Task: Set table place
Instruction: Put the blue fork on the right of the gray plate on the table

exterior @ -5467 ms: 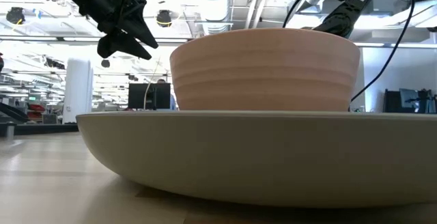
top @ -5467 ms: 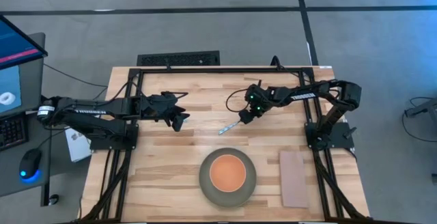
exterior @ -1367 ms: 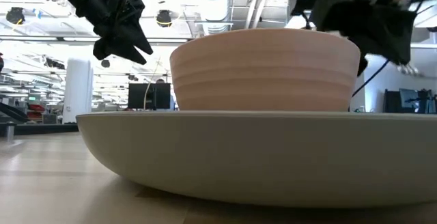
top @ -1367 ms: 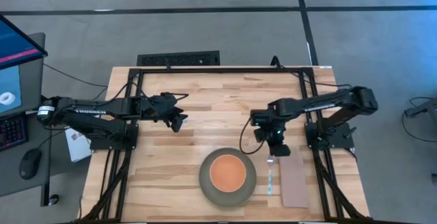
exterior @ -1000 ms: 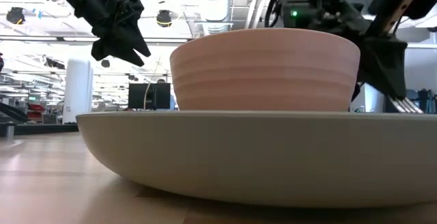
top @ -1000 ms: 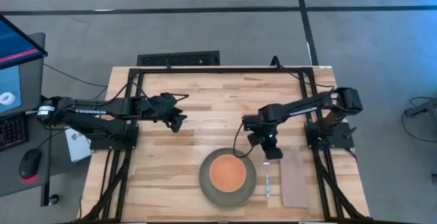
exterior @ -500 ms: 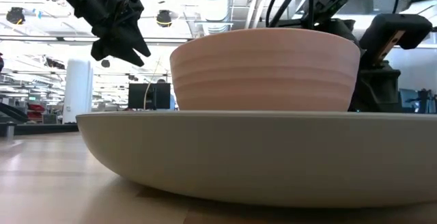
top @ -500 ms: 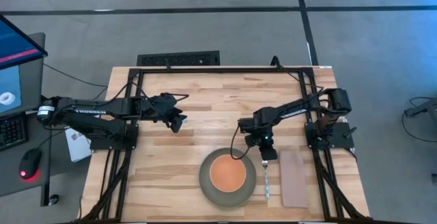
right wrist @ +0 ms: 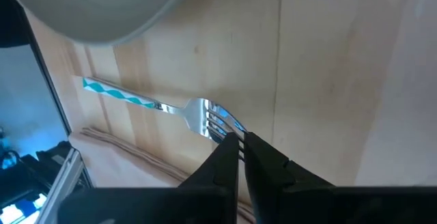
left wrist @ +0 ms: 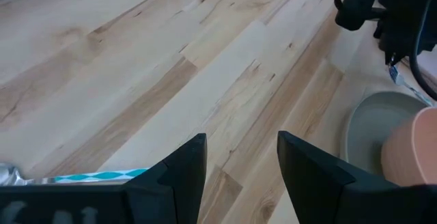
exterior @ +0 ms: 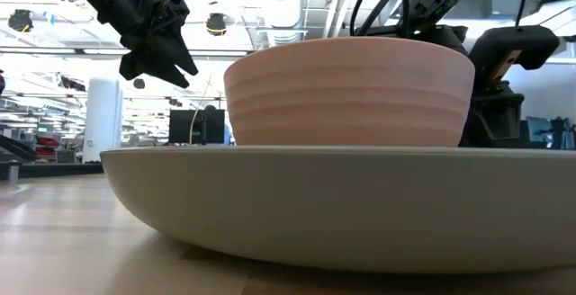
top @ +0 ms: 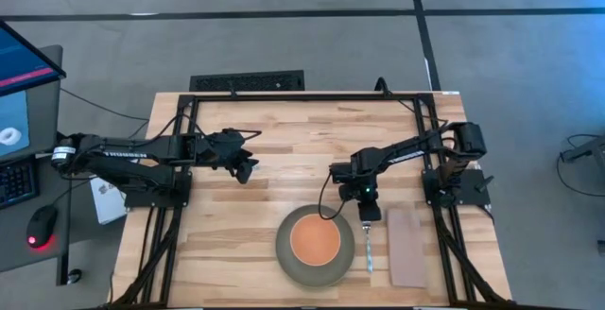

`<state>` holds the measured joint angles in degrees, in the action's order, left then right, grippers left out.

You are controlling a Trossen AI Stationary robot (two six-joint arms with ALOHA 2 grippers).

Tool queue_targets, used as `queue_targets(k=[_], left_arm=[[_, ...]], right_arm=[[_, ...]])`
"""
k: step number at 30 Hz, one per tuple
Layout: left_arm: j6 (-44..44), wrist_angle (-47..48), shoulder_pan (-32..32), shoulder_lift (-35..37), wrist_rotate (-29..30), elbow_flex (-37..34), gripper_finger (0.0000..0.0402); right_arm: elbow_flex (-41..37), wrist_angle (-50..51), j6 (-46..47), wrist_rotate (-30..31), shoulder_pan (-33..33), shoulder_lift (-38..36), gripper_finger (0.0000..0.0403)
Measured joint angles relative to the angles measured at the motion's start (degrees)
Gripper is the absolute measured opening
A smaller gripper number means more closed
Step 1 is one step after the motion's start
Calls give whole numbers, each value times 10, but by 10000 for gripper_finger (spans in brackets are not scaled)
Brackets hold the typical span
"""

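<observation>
A grey-green plate [top: 284, 253] holding an orange bowl [top: 315, 240] sits at the table's [top: 284, 135] near middle. A pale pink napkin [top: 408, 247] lies flat to its right. Between them a fork [top: 367, 251] with a teal-patterned handle lies on the wood, tines at the far end. My right gripper [top: 371, 215] stands low over those tines, shut on them. My left gripper [top: 246, 169] hovers open above the far left of the table, touching nothing. A teal-patterned handle [left wrist: 95, 176] shows beside its finger; I cannot tell which utensil it belongs to. My right gripper pinches the fork by the tips of its tines [right wrist: 227, 132] between its two fingers [right wrist: 263, 157]. The fingers come from the far side, slanting down, in line with the fork. The fork lies flat on the table, its handle [right wrist: 119, 93] pointing toward the near edge.
A black metal frame [top: 284, 97] edges the table and carries both arm bases. The far half of the tabletop [top: 302, 130] is bare wood. A monitor [top: 24, 78], keyboard and mouse [top: 38, 227] stand off the table's left side.
My right gripper has moved toward the table's near edge and slightly to the right with the fork. The fork has come to lie on the table between plate and napkin. In the last half second nothing has visibly moved.
</observation>
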<state>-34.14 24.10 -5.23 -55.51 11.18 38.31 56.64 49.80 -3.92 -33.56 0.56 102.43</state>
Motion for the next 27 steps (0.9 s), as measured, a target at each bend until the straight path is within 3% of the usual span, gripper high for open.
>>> queue_targets(k=[21, 27], left_arm=[[-2, 0, 0, 0, 0, 0, 169], [-2, 0, 0, 0, 0, 0, 169]], right_arm=[[0, 0, 30, 9, 0, 0, 46], [0, 6, 26, 39, 2, 0, 47]])
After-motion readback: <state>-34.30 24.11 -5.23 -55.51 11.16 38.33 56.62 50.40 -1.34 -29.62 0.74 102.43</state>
